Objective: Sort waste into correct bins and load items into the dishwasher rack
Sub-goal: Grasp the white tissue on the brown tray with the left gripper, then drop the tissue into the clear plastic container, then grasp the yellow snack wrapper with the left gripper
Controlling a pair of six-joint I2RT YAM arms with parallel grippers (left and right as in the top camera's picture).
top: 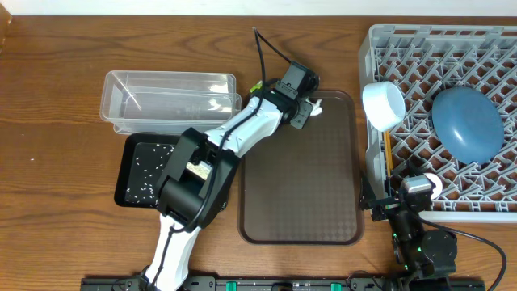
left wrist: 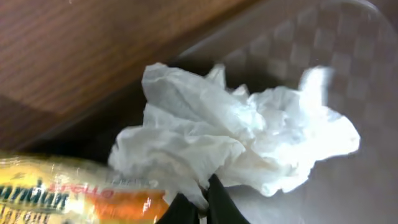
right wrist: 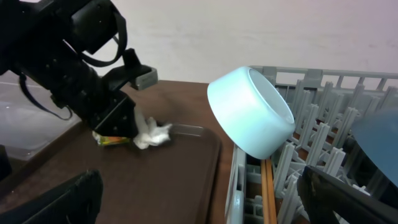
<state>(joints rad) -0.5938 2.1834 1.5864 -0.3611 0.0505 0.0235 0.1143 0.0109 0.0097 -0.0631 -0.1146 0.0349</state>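
My left gripper (top: pixel 303 107) is at the far edge of the brown serving tray (top: pixel 299 186). In the left wrist view its fingers (left wrist: pixel 200 204) are shut on the crumpled white tissue (left wrist: pixel 236 134). The yellow-orange snack wrapper (left wrist: pixel 62 194) lies right beside them. Tissue (right wrist: pixel 151 133) and wrapper (right wrist: pixel 111 140) also show in the right wrist view. The clear tub (top: pixel 170 97) and the black tray (top: pixel 145 170), which has rice grains in it, are at the left. The grey rack (top: pixel 452 48) holds the mint bowl (top: pixel 383 104), the dark-blue bowl (top: pixel 467 121) and the chopsticks (top: pixel 388 153). My right gripper (top: pixel 401 212) is open and empty (right wrist: pixel 199 205).
The left arm stretches diagonally over the black tray and the brown tray's left edge. The right arm sits at the table's front edge by the rack's near-left corner. Bare wooden table lies to the far left.
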